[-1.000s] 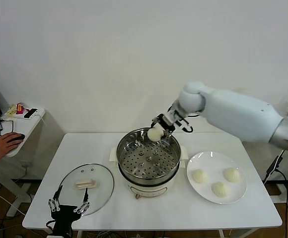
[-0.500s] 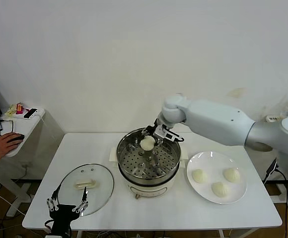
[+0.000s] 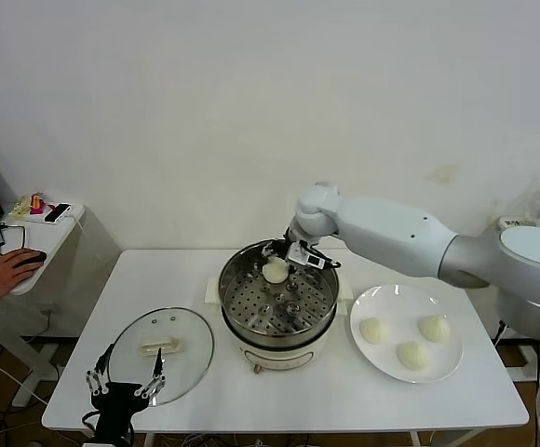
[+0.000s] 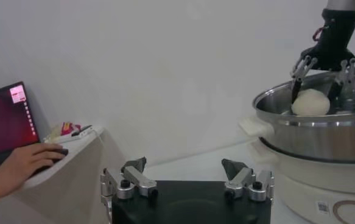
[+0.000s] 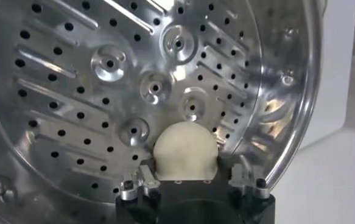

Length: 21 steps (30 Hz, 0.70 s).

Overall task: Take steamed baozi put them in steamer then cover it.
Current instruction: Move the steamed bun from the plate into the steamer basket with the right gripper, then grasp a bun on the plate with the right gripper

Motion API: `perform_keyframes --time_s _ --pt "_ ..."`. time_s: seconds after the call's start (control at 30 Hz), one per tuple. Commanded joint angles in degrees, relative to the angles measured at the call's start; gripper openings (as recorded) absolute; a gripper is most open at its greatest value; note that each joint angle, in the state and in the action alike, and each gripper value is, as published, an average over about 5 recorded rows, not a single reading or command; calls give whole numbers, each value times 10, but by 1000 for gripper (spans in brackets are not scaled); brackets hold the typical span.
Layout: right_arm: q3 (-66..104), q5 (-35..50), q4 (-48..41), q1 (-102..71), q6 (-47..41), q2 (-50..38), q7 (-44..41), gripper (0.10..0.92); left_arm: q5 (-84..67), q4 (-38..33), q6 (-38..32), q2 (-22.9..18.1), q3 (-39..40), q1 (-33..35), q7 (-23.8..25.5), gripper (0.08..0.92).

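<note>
Right pincer lowered, baozi inside steamer (three on plate)

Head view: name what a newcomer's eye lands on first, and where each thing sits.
The long white right arm reaches across from the right, its right gripper opening around a baozi over the far side of the shiny steamer at the table's centre. Three more baozi lie on the white plate to the right. The cover lies flat at front left, with the left gripper open beside it.
</note>
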Motion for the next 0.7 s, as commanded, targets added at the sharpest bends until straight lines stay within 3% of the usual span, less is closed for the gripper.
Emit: perform_keyframes --time_s 0.03,0.17,0.7 --pt "-9 141 46 43 -77 -34 -37 776 1 -7 0 0 2 3 0 823" --pt "-12 236 93 94 -181 -89 -78 819 0 -10 1 3 4 4 0 823" --pt "-11 312 321 153 -414 -406 -100 823 -13 -12 7 45 11 -20 8 823"
